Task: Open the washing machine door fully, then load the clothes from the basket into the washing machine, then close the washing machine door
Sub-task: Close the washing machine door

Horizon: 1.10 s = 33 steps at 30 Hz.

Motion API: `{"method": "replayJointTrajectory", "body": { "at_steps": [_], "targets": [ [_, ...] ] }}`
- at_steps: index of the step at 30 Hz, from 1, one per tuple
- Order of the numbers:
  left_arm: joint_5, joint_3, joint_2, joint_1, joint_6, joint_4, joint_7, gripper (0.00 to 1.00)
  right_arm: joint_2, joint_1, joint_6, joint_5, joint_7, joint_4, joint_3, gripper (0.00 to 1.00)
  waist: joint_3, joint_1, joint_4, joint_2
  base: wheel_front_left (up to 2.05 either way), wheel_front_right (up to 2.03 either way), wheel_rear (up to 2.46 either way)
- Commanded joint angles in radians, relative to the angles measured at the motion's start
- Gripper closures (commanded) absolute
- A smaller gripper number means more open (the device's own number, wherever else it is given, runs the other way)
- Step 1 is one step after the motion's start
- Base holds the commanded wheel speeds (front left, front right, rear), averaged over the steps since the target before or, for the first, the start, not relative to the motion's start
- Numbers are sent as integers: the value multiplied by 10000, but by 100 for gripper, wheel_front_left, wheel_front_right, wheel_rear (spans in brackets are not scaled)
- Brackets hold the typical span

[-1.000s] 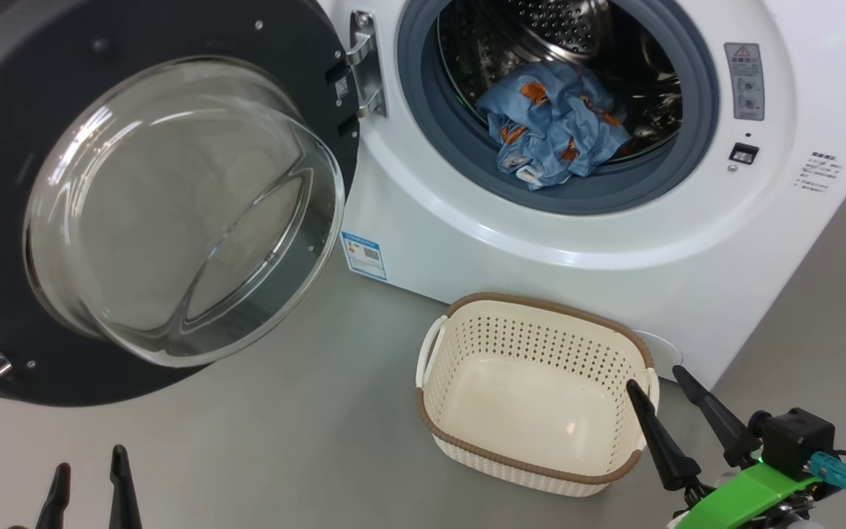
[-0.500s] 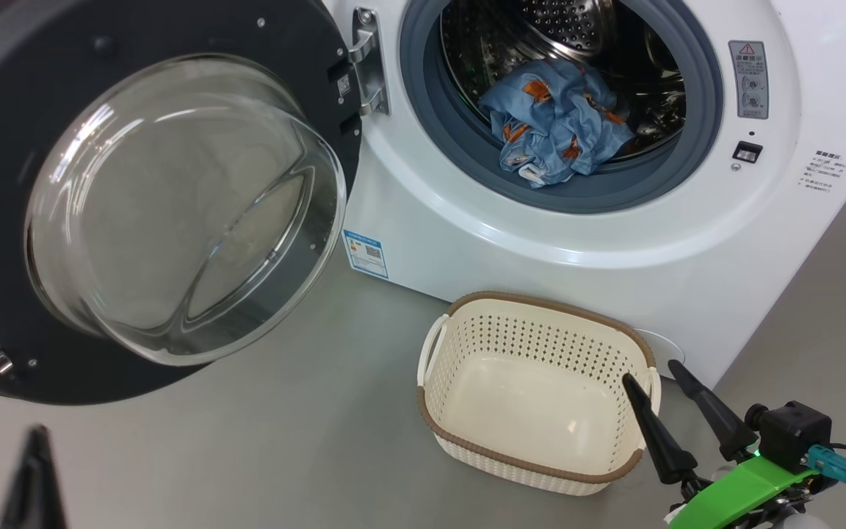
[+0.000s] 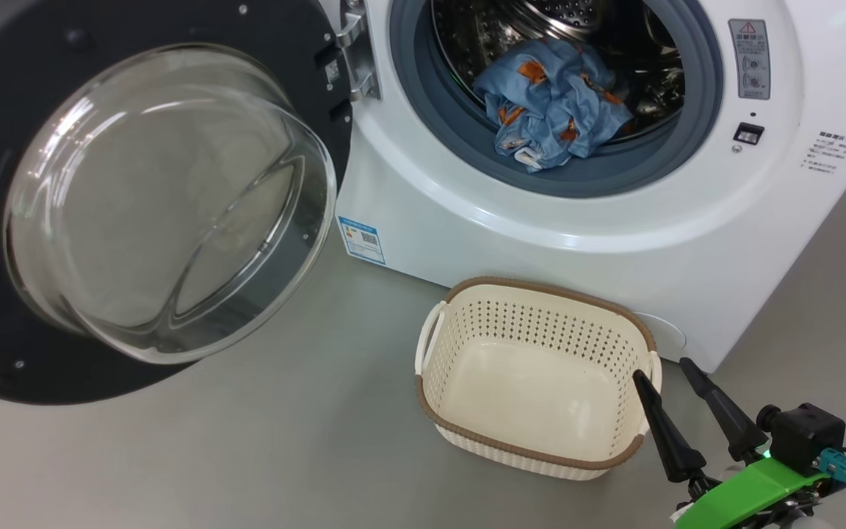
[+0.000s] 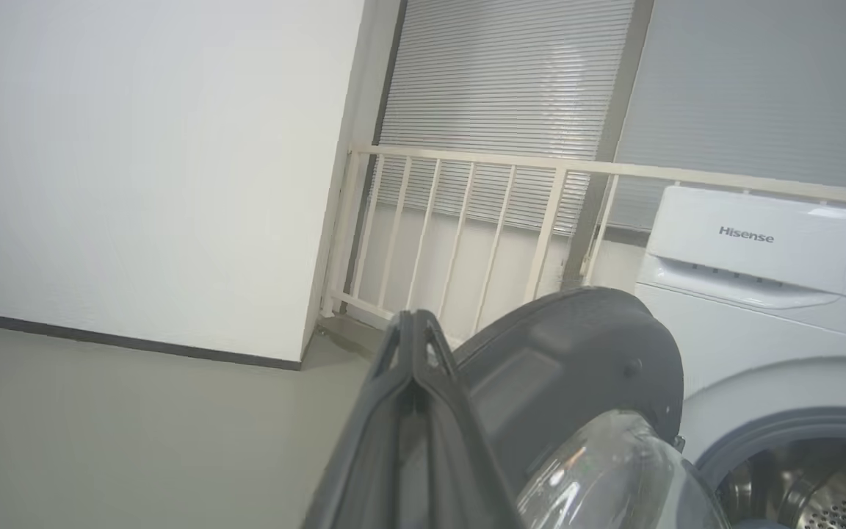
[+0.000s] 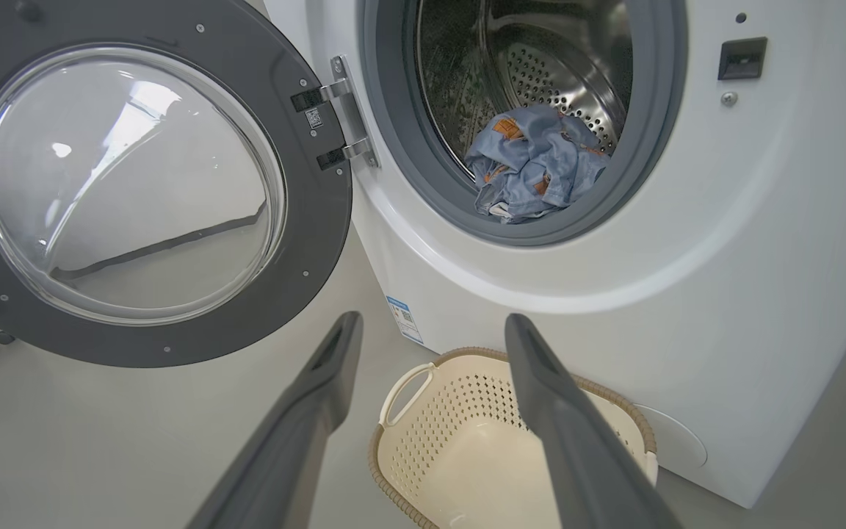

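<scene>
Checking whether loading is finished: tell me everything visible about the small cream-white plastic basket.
The small cream-white plastic basket has perforated walls, a brown rim and white side handles. It stands upright and empty on the grey floor, just before the white washing machine. The right gripper hovers open by its right handle, apparently not touching.

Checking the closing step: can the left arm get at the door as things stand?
Probably yes: the left tool, shut, looks close to the open door, and nothing stands between them.

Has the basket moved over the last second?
No. The basket keeps its offset from the blue label on the washing machine; the whole head view shifted, so the camera moved.
</scene>
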Motion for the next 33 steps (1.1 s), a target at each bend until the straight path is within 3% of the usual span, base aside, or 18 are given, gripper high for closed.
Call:
{"method": "replayJointTrajectory", "body": {
  "at_steps": [1, 7, 15, 24, 33],
  "targets": [
    [-441, 312, 735, -639, -15, 97, 40, 100, -43, -55, 16, -102, -122, -272, 179, 0, 92, 0, -86, 0, 0, 0, 0],
    [-3450, -174, 2119, -2362, -15, 2424, 1484, 100, -124, -257, 16, -143, -122, -284, 262, 0, 389, 0, -287, 0, 0, 0, 0],
    [-6146, -583, 2919, -4140, -15, 5068, 4346, 100, -369, -558, 16, -236, -122, -260, 401, 0, 901, 0, -473, 0, 0, 0, 0],
    [-6961, -1070, 3260, -4874, -15, 6599, 6789, 100, -500, -641, 16, -275, -122, -280, 527, 0, 1079, 0, -533, 0, 0, 0, 0],
    [-7255, -1235, 3143, -4828, -15, 6714, 7640, 100, -607, -674, 16, -294, -122, -287, 563, 0, 1200, 0, -497, 0, 0, 0, 0]
  ]
}}
